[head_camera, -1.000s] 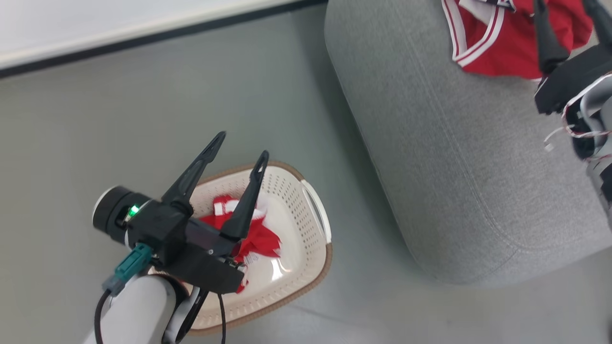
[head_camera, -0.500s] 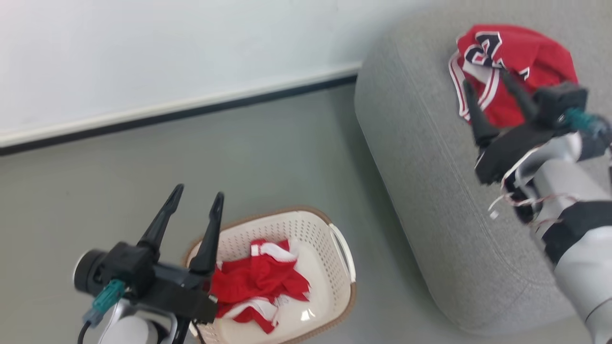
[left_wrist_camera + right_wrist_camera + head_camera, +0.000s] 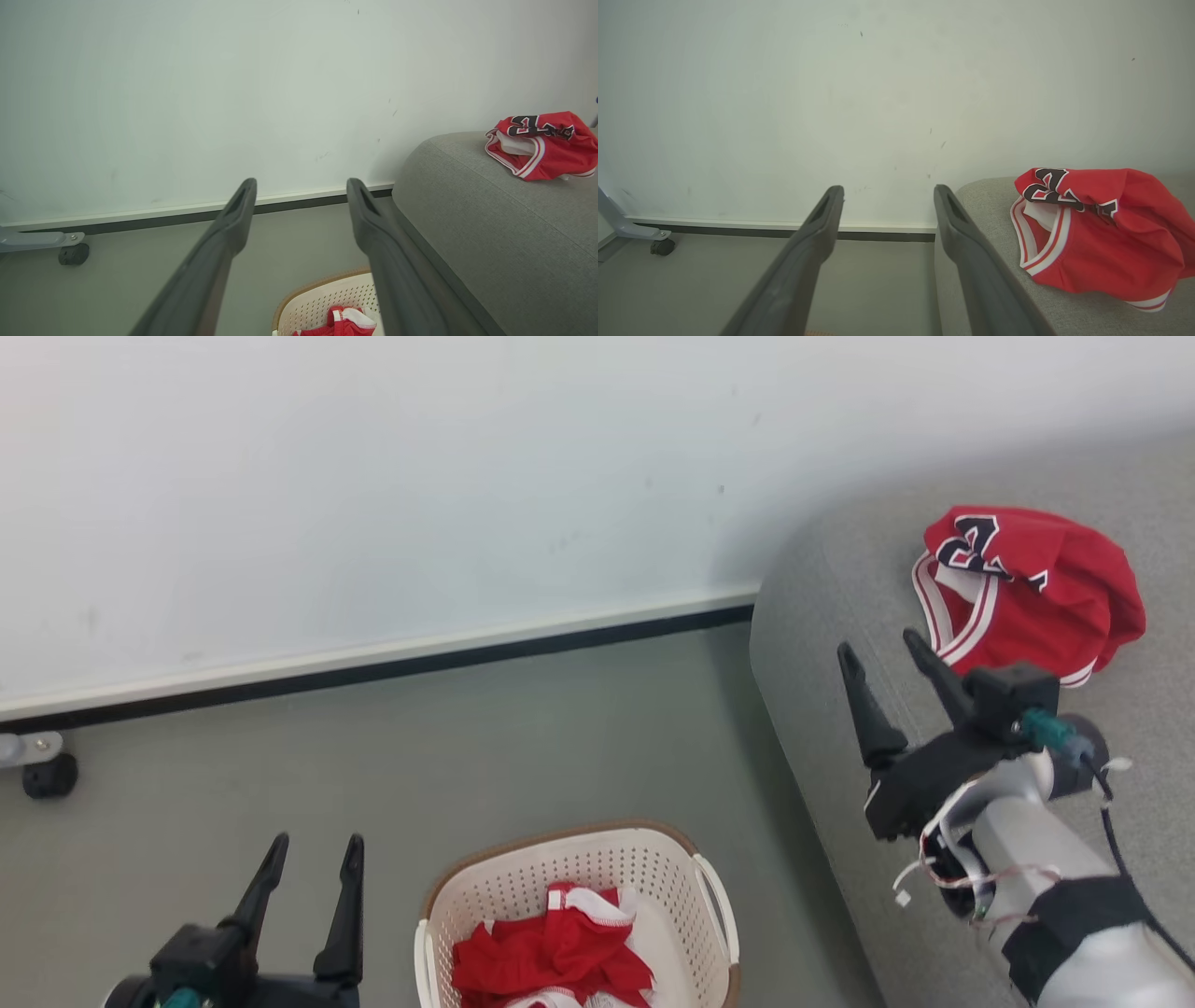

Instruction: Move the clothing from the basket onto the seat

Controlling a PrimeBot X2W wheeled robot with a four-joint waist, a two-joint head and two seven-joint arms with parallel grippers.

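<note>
A red jersey [image 3: 1032, 588] with black-and-white lettering lies crumpled on the grey seat [image 3: 840, 644]; the wrist views show the jersey [image 3: 544, 144] [image 3: 1092, 238] too. Red shorts [image 3: 551, 957] with white trim lie in the cream basket [image 3: 709, 896] on the floor, at the bottom of the head view. My left gripper [image 3: 316, 845] stands open and empty, left of the basket. Over the seat's left edge, below the jersey and apart from it, my right gripper [image 3: 882, 649] is open and empty. In the left wrist view the basket [image 3: 322, 298] peeks between the fingers [image 3: 373, 224].
A white wall with a dark baseboard [image 3: 373, 663] runs behind the grey floor. A black caster on a grey metal leg [image 3: 42, 770] stands at the far left by the wall. Open floor lies between the wall and the basket.
The head camera has tilted up, bringing the wall into view. My right gripper has drawn back off the jersey, which stays on the seat. My left gripper has come away from above the basket.
</note>
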